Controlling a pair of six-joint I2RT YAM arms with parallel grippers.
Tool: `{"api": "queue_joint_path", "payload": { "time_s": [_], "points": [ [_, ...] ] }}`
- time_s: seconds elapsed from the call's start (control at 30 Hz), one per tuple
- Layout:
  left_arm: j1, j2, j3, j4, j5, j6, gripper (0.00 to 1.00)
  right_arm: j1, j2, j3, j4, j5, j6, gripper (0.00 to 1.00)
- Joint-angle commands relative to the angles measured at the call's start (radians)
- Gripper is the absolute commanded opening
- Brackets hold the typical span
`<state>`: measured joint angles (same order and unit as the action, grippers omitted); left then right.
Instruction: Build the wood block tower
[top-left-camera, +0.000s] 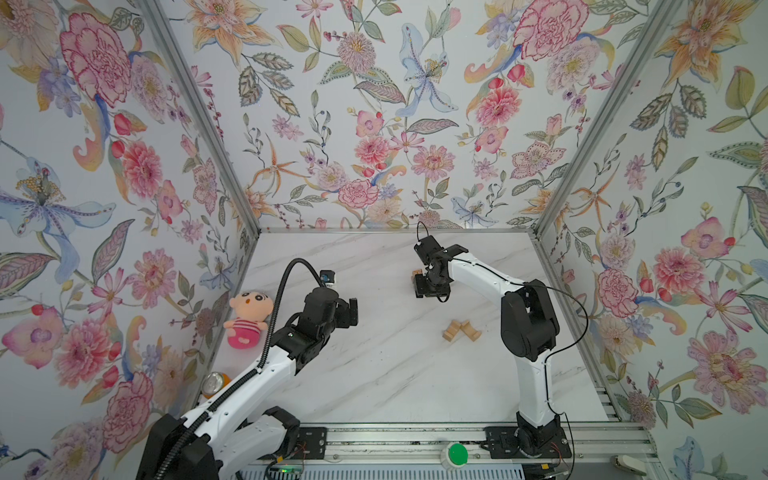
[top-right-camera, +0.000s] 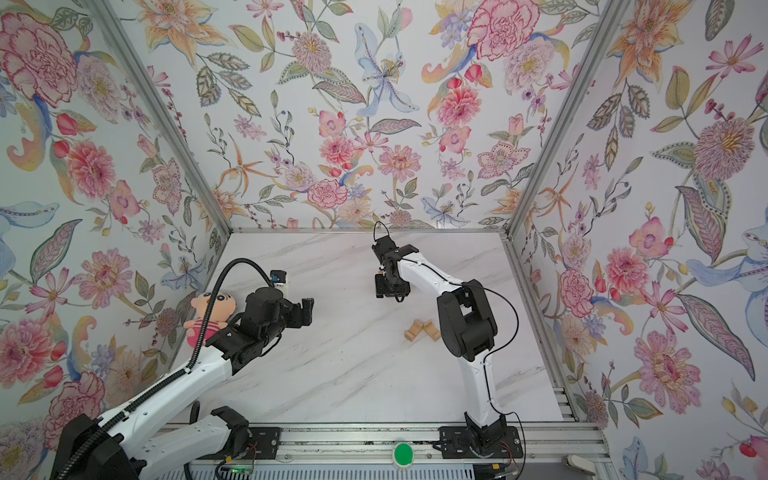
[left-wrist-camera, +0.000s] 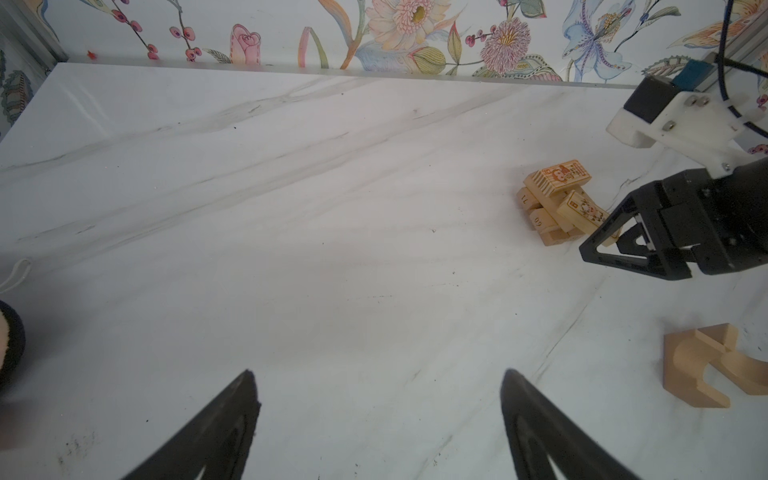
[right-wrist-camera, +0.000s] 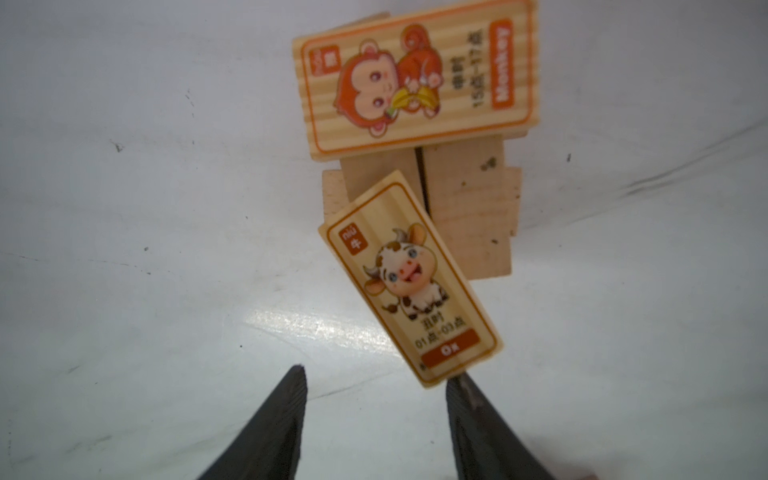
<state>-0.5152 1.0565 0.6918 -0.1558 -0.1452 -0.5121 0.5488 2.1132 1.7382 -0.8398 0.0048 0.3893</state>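
Noted a white marble-look desk (top-left-camera: 374, 374) enclosed by floral walls. Found the left fingers (left-wrist-camera: 224, 424) spread wide above bare desk, gripping nothing and touching nothing, well apart from the tower (left-wrist-camera: 548, 208). Found the right fingers (right-wrist-camera: 282, 415) just beside the tower, toward the rear middle of the desk, parted about halfway with nothing pinched between them. Recorded a pink plush doll (top-left-camera: 247, 318) by the left wall and an orange can (top-left-camera: 214, 382) nearer the front edge, both well apart from the tower. Located two loose notched wood pieces (top-left-camera: 461, 330) touching each other near the right arm, apart from the tower. Observed plain tan bars in crossed layers in the tower, with a monkey-printed block (right-wrist-camera: 415, 79) lying flat on top at the side away from the right fingers. Observed an ox-printed block (right-wrist-camera: 409, 278) lying askew on the top layer, its lower end overhanging and reaching one right fingertip; cannot tell whether it touches.
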Motion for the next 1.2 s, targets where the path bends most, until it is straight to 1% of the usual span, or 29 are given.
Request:
{"api": "queue_joint_path", "payload": {
  "time_s": [0.0,0.2,0.47,0.83,1.17],
  "points": [
    [0.013,0.011,0.025,-0.013,-0.007,-0.002,0.92,-0.004,-0.055,-0.033,-0.013,0.018,-0.013,0.57],
    [0.015,0.014,0.023,-0.008,0.005,-0.007,0.92,0.027,-0.093,-0.049,-0.012,0.010,-0.005,0.57],
    [0.014,-0.012,0.017,-0.021,-0.004,-0.006,0.92,0.058,-0.053,-0.012,-0.012,-0.008,-0.004,0.57],
    [0.014,-0.032,0.030,-0.029,-0.006,0.001,0.92,0.050,0.030,0.063,-0.013,-0.013,-0.022,0.57],
    [0.014,-0.008,0.047,-0.025,-0.007,0.002,0.92,0.020,0.043,0.071,-0.012,-0.007,-0.035,0.57]
  ]
}}
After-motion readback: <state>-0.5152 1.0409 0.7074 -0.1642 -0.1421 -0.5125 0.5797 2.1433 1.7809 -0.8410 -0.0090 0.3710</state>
